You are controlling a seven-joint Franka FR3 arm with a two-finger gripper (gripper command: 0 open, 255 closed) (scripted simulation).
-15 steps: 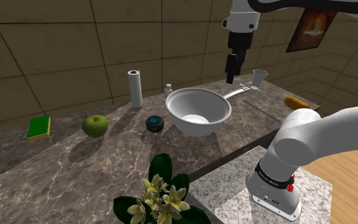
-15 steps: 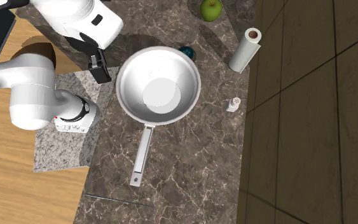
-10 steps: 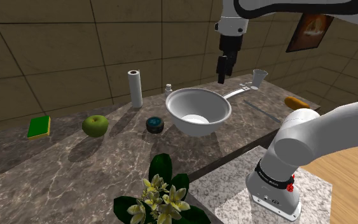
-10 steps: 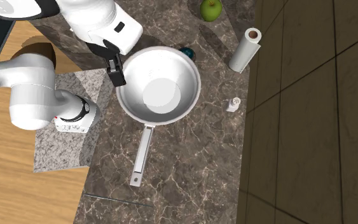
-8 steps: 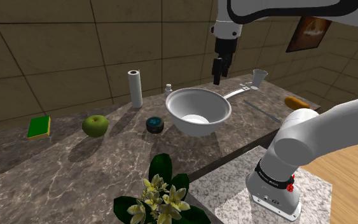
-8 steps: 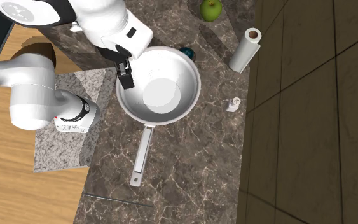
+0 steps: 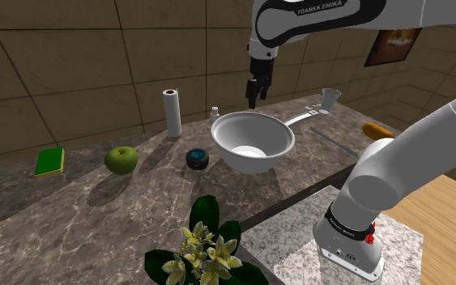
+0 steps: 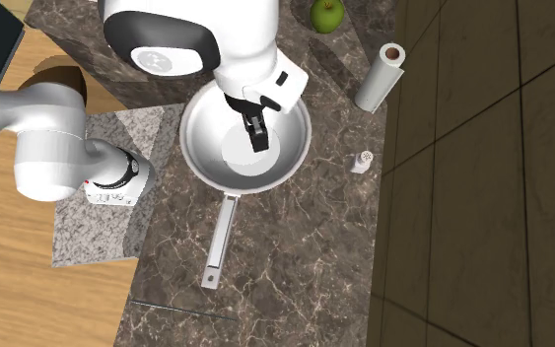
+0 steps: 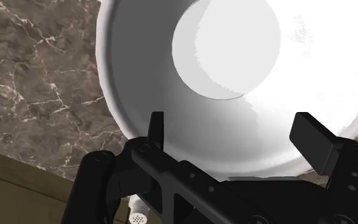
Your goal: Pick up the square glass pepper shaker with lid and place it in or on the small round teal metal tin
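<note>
Home kitchen counter.
Dark marble tabletop [image 7: 72, 210] against a brown tiled wall [image 7: 72, 65], carrying a large pale pan [image 7: 254, 138], a paper towel roll [image 7: 172, 112], a green apple [image 7: 121, 159], a sponge [image 7: 49, 162] and flowers [image 7: 206, 251] at its front edge.

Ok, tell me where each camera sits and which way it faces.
Shoulder view: beside and behind the stand, looking across the counter to the tiled wall; arm reaches up-left.
Second exterior view: overhead, looking straight down; arm's base on its left.
Wrist view: on the hand, looking down into the pan; open fingers frame it.
Shared: all three show the pan.
</note>
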